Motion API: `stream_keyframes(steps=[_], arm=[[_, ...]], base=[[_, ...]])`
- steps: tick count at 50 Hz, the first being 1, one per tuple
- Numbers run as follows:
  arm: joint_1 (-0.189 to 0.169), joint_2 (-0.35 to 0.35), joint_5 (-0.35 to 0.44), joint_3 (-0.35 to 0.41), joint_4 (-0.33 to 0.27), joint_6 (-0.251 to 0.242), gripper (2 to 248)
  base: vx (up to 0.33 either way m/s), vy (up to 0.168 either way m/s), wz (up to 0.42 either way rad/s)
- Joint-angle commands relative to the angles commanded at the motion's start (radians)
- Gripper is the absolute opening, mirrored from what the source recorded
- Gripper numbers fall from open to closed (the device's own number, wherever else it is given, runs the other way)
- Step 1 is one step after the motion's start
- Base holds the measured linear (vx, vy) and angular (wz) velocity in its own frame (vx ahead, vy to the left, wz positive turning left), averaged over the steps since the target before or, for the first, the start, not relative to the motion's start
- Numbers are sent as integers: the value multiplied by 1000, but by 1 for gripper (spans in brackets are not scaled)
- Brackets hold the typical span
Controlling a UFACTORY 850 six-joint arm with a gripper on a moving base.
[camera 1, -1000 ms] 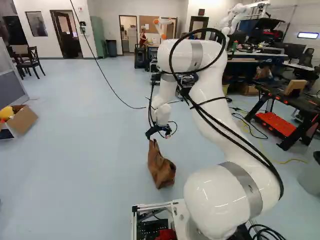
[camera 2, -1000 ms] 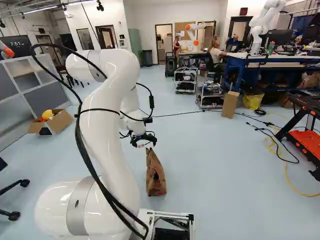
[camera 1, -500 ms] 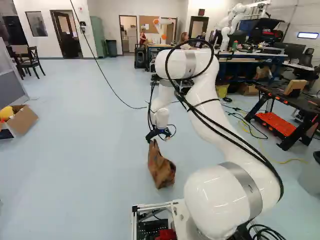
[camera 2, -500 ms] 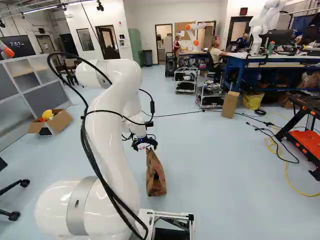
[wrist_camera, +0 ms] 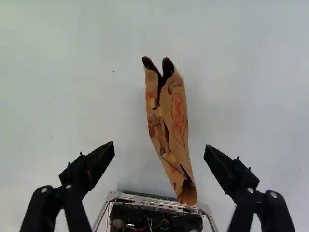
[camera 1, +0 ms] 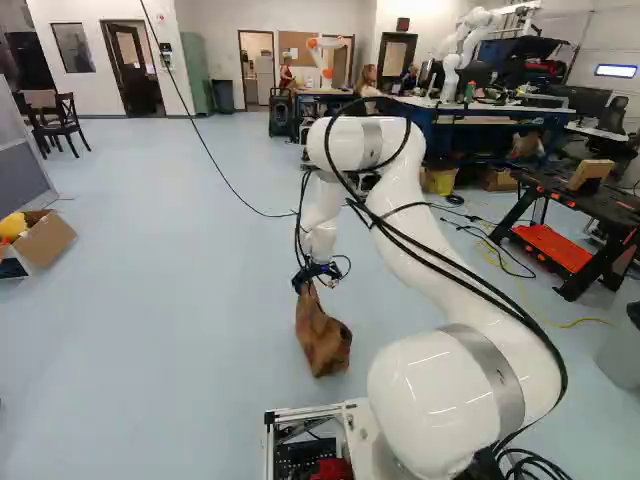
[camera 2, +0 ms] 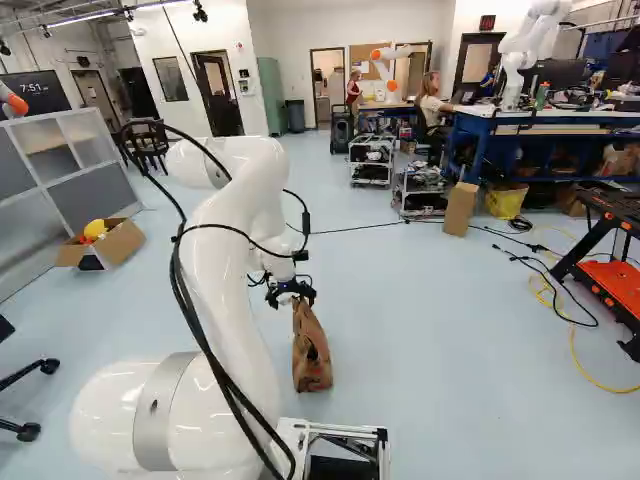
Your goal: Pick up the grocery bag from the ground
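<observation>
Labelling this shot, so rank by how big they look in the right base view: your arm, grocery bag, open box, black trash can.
1. Arm
2. Open box and grocery bag: too alike to rank
3. Black trash can

Bright, even indoor light filled both base views, with ceiling lights (camera 2: pixel 80 18) at the upper left of the right one and a bright panel (camera 1: pixel 616 71) glaring at the upper right of the left one. Glossy highlights lay on the white arm (camera 1: pixel 465 395), and the space under the bench (camera 1: pixel 480 146) fell dark. Uprights leaned toward the frame edges, and distant detail looked soft. In the wrist view, the pale floor (wrist_camera: pixel 72 96) was bright, with faint, soft-edged shading beside the bag (wrist_camera: pixel 179 140) near the centre.
</observation>
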Motion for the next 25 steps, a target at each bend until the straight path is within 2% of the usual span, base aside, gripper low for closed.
stream_keyframes(steps=[25], arm=[[-1, -97, 0, -78, 0, 0, 247]], base=[[0, 0, 0]])
